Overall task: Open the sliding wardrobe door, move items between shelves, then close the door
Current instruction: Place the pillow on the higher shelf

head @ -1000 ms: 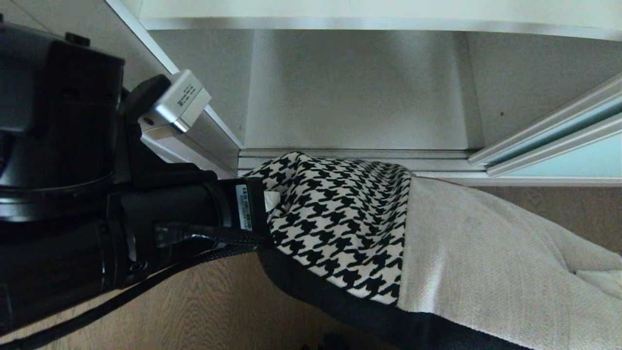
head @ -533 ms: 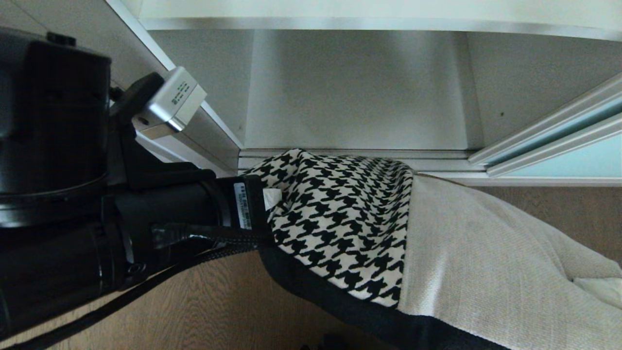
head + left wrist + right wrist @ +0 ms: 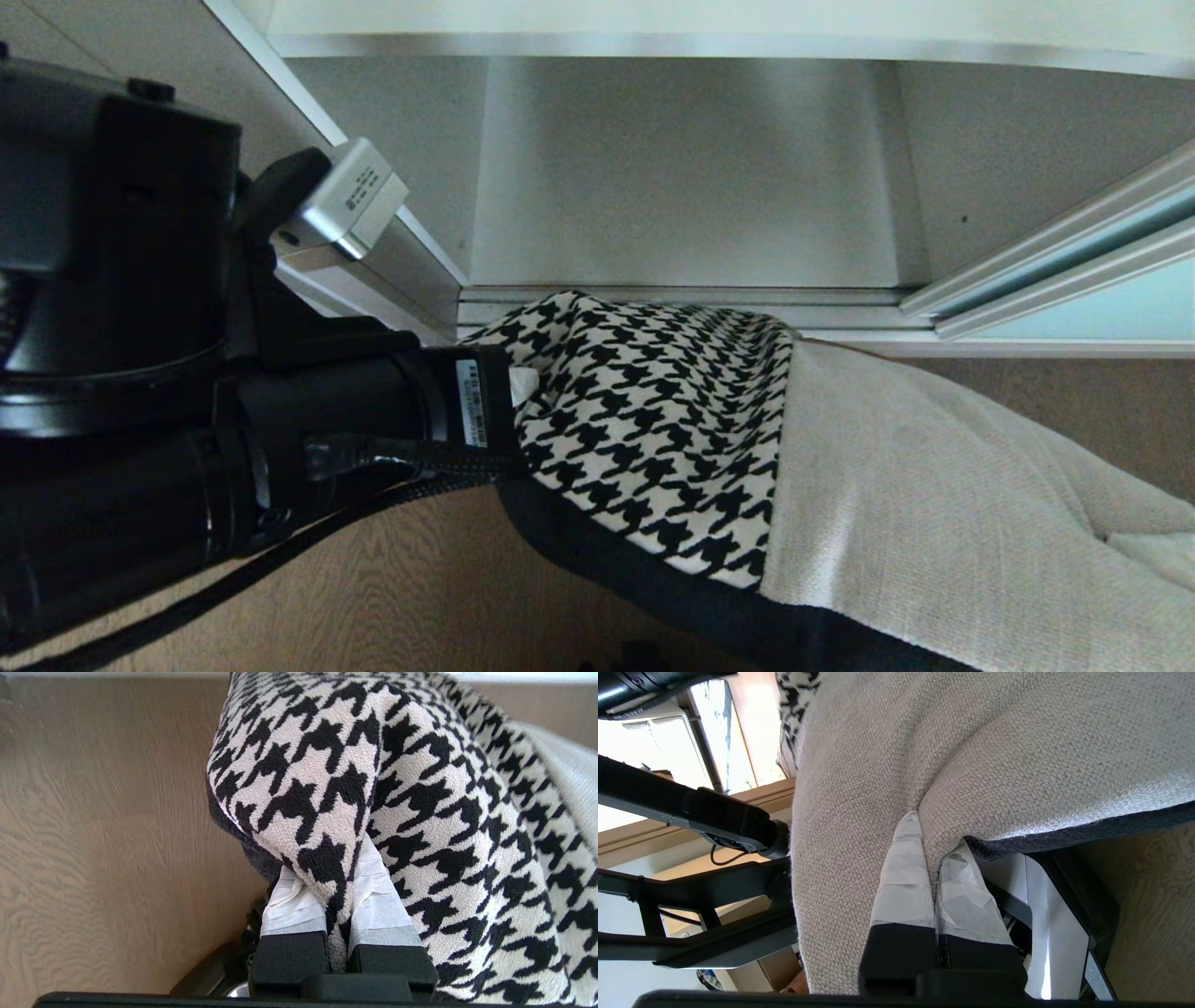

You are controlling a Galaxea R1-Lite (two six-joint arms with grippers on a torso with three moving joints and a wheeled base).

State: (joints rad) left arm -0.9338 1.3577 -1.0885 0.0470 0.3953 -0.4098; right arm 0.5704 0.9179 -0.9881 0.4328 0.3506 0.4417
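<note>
Barely shifted, cushion [image 3: 709,439] hangs over wood floor [image 3: 401,588] before white shelf [image 3: 691,177].

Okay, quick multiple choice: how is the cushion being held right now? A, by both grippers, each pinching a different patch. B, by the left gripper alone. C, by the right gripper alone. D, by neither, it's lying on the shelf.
A: the left gripper pinches a fold of the cushion at its houndstooth patch, and the right gripper pinches the beige patch.

patchwork cushion [image 3: 747,448] before white shelf [image 3: 691,187]
</note>
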